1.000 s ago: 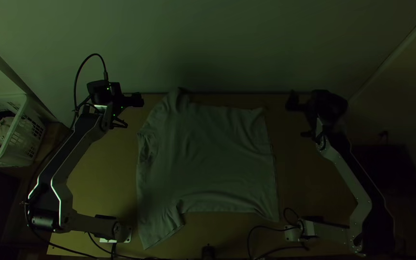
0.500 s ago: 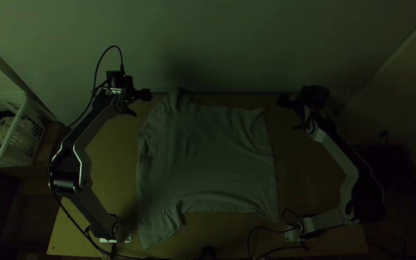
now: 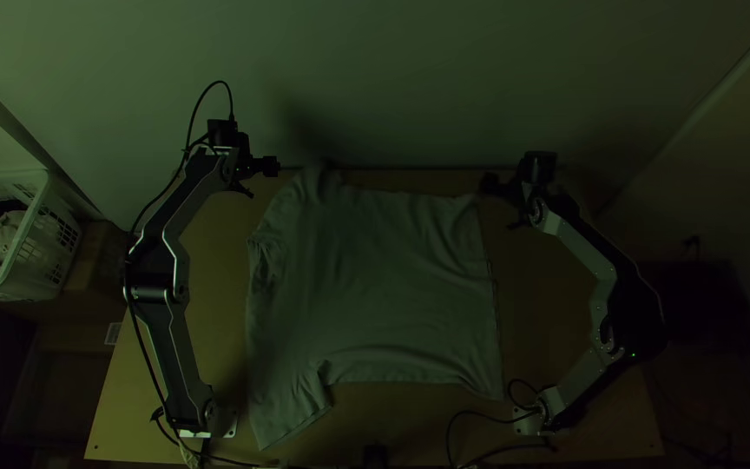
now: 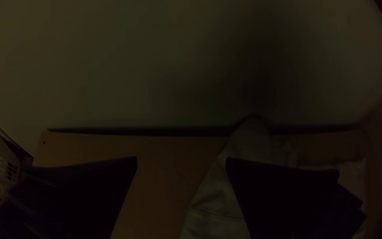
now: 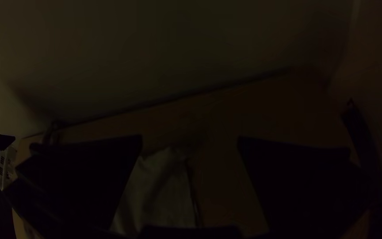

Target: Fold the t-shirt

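1. Between the left pincer, with its two wide flat black fingers, and the matching right pincer, and reaching from them towards the arms' bases, the pale grey cloth t-shirt lies spread on the light wooden desk.
2. Folding looks to be at its very start: both short sleeves stick out, one just beside the left pincer, the other well apart from it, towards the bases. The hem runs down from near the right pincer.
3. Both pincers are released, fingers well parted, with no cloth gripped.
4. Left to do, by my judgement: everything, from taking hold of the cloth to turning in the sleeves and doubling the body.
5. Hard to make out: the shaded tip of the sleeve beside the left pincer, the rumpled neck, and how high either pincer sits above the desk. Well apart from the left pincer, dark contents in the white slatted plastic basket are also unclear.
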Motion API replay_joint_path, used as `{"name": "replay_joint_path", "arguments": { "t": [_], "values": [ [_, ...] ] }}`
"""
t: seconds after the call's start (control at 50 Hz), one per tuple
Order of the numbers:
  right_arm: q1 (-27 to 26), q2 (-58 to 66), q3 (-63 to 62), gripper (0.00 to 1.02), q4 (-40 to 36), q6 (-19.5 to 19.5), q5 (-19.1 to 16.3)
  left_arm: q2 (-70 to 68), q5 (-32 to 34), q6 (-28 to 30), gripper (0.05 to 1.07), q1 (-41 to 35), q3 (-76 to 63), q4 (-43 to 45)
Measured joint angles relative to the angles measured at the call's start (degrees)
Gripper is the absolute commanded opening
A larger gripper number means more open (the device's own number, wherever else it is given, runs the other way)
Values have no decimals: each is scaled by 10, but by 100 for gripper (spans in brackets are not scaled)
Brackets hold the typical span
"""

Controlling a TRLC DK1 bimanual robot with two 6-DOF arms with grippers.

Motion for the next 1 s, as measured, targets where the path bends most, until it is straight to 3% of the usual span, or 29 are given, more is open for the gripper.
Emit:
{"name": "replay_joint_path", "arguments": {
  "t": [0.36,0.74,1.0],
  "values": [
    [3,45,70,98,-45,19,-5,74,0,-17,101,-2,42,-9],
    [19,91,71,98,-69,57,-5,132,0,-17,101,-11,96,-12],
    [30,107,71,98,-74,60,-5,161,0,-17,101,-24,115,-15]
  ]
}}
